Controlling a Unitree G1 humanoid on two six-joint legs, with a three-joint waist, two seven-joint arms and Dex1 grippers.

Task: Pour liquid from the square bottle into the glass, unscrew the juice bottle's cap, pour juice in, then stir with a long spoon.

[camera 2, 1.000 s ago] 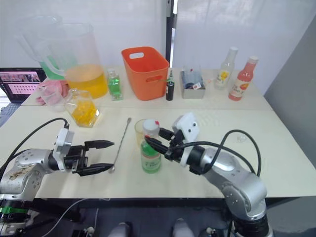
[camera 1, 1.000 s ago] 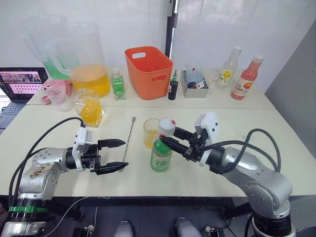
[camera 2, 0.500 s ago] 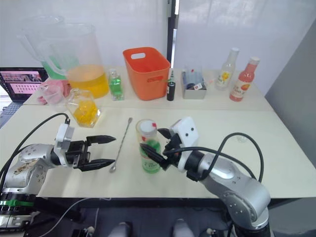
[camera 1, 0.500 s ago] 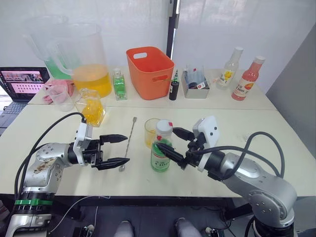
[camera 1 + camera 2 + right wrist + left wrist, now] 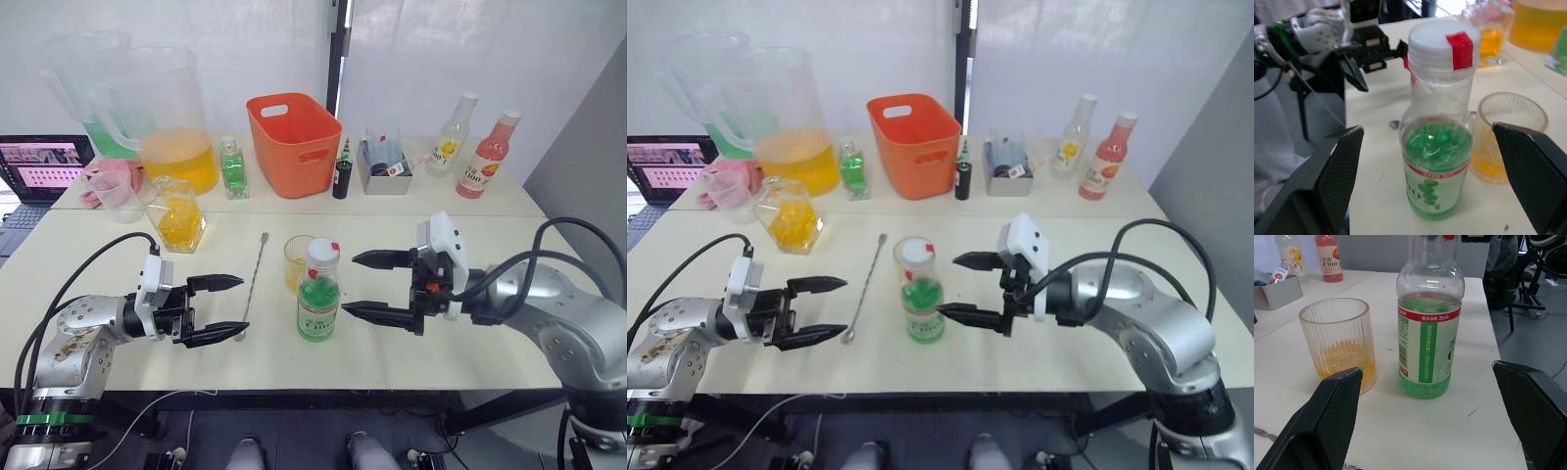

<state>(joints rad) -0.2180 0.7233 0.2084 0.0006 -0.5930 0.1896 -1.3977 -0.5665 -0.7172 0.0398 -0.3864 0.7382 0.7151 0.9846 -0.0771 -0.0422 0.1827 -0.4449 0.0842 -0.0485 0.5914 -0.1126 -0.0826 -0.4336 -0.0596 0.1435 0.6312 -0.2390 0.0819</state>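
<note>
The juice bottle point(image 5: 318, 294), holding green liquid under a white cap with a red tag, stands upright in the middle of the table. Just behind it is the ribbed glass point(image 5: 298, 262) with a little orange liquid. The long spoon point(image 5: 257, 274) lies flat to the left of the glass. The square bottle point(image 5: 178, 215), with orange liquid in it, stands further left and back. My right gripper point(image 5: 348, 284) is open just right of the juice bottle, clear of it. Left of the spoon, my left gripper point(image 5: 244, 305) hangs open and empty.
On the back table stand an orange basket point(image 5: 294, 142), two large pitchers point(image 5: 167, 117), a small green bottle point(image 5: 233, 166), a grey box point(image 5: 384, 166) and two drink bottles point(image 5: 487, 155). A laptop point(image 5: 39, 166) sits at the far left.
My right gripper opened off the juice bottle's cap and drew back to the right. The bottle stays upright. The left gripper has barely moved.
</note>
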